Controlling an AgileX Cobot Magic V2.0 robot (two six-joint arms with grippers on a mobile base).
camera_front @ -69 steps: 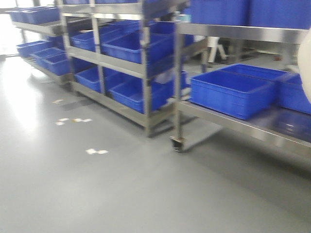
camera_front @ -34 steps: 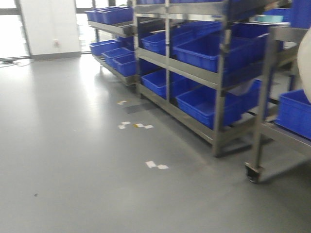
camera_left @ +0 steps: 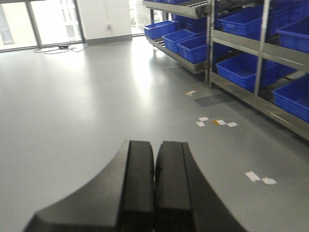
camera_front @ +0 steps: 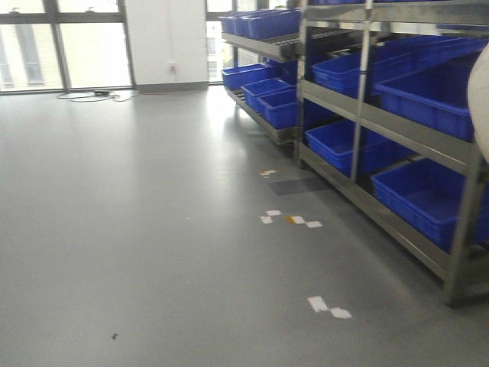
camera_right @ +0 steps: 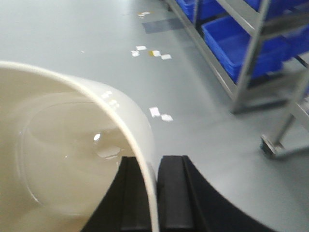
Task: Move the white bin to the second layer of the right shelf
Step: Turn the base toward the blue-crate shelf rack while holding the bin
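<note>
- The bin [camera_right: 63, 145] is gripped by the right claw [camera_right: 155, 166]: its wall is pinched between the two black fingers, one inside the mouth and one outside.
- The bin is carried off the floor [camera_front: 153, 229], on the near side of the rack [camera_front: 412, 138]. Its glossy cream inside is turned towards the right wrist view.
- In the front view only a curved white sliver of the bin [camera_front: 481, 99] is seen, at the right edge in front of the rack.
- The left claw [camera_left: 155, 145] is closed, with its fingers pressed together so that only a thin line is left between them. Nothing is held in it.
- The left claw is pointed over the bare floor to the left of the rack.
- The steel rack is set along the right side, and blue crates [camera_front: 428, 195] are stored on its levels.
- Small tape marks [camera_front: 328, 308] are stuck to the floor just left of the rack.
- A caster [camera_right: 269, 145] is seen near the rack's end post in the right wrist view.
- Windows [camera_front: 92, 53] are seen well beyond the rack to the left, and a cable [camera_front: 92, 95] is laid on the floor below them.
</note>
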